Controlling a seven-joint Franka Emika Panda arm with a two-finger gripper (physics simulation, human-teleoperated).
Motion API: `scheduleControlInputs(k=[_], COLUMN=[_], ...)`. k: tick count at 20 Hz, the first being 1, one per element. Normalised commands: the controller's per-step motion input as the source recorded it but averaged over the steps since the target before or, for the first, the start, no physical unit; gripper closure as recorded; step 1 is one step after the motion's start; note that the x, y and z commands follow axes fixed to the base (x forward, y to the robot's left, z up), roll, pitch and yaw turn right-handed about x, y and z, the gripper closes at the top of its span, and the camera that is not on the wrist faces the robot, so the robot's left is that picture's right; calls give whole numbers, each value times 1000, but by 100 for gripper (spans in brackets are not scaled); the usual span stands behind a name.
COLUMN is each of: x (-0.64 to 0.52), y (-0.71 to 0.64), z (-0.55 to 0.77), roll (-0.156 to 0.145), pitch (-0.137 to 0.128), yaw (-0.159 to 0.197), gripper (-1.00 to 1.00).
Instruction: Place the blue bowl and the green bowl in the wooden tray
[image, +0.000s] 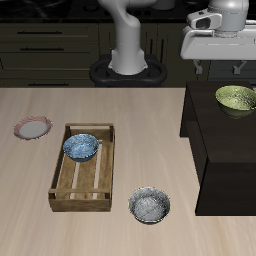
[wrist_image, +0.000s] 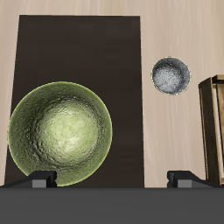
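Blue bowl (image: 82, 147) sits upright inside the wooden tray (image: 60, 178); green bowl (image: 236, 98) rests upright, well apart.

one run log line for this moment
blue bowl: in wooden tray | green bowl: on dark stand, not grasped | hand: open above green bowl

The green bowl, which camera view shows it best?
The wrist view: the green bowl appears whole and large from straight above, its mottled inside clear, sitting on the dark stand. The exterior view shows it small at the picture's edge, partly cut off, below the gripper.
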Motion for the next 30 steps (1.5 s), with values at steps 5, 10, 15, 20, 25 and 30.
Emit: scheduleControlInputs(k=[5, 10, 15, 20, 25, 30], x=[166, 99, 34, -41, 40, -185], y=[26, -62, 78, 91, -33, 102], z=[-29, -203, -304, -310, -322, -518], roll=[-17, -17, 23, 21, 6, 71], pitch=[15, 33, 48, 37, 55, 45], yaw=[-11, -3, 2, 24, 9, 44], gripper=[-100, -100, -100, -100, -100, 100])
